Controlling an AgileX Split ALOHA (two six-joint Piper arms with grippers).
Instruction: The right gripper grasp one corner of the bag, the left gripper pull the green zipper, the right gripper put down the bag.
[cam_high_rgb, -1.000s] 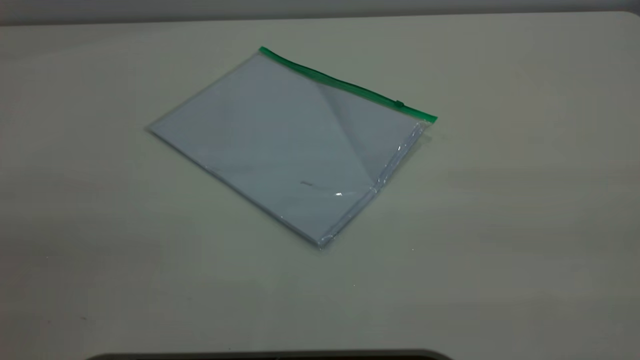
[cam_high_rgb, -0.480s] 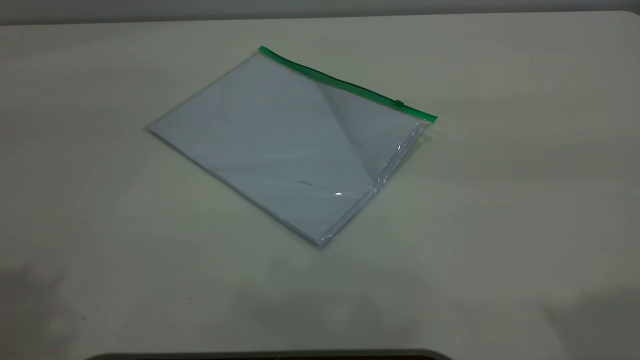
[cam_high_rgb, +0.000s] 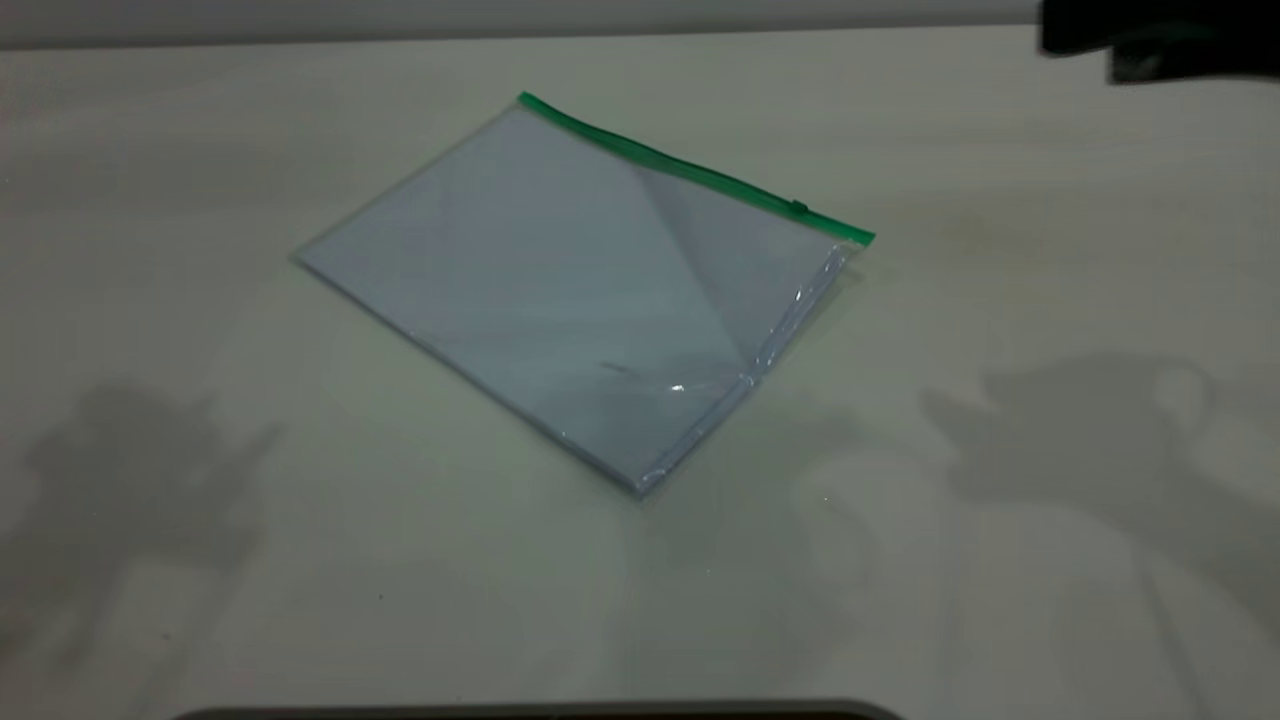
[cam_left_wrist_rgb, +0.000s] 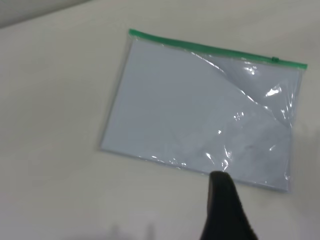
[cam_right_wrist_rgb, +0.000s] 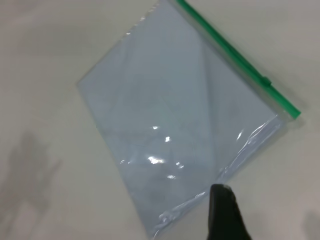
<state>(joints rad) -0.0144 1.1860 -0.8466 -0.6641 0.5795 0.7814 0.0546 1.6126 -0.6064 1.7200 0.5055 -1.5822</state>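
Nothing of the task is done yet, judging by how things are lying. The bag (cam_high_rgb: 590, 290) is resting flat on the pale surface (cam_high_rgb: 1000, 560), turned at a slant, with no corner raised and nothing touching it. The green zipper (cam_high_rgb: 690, 170) is running along the bag's far long edge, and its slider tab (cam_high_rgb: 799, 208) is sitting close to the corner toward the right arm's side. The right end effector (cam_right_wrist_rgb: 225, 210) is showing only one dark finger in its wrist view, hanging above the surface just beside the bag's near corner, apart from it; whether it is spread or closed I cannot tell. The left end effector (cam_left_wrist_rgb: 225, 205) is likewise showing a single dark finger above the bag's near long edge, its opening hidden too. All three steps are remaining: gripping a corner, drawing the zipper, and setting the bag down.
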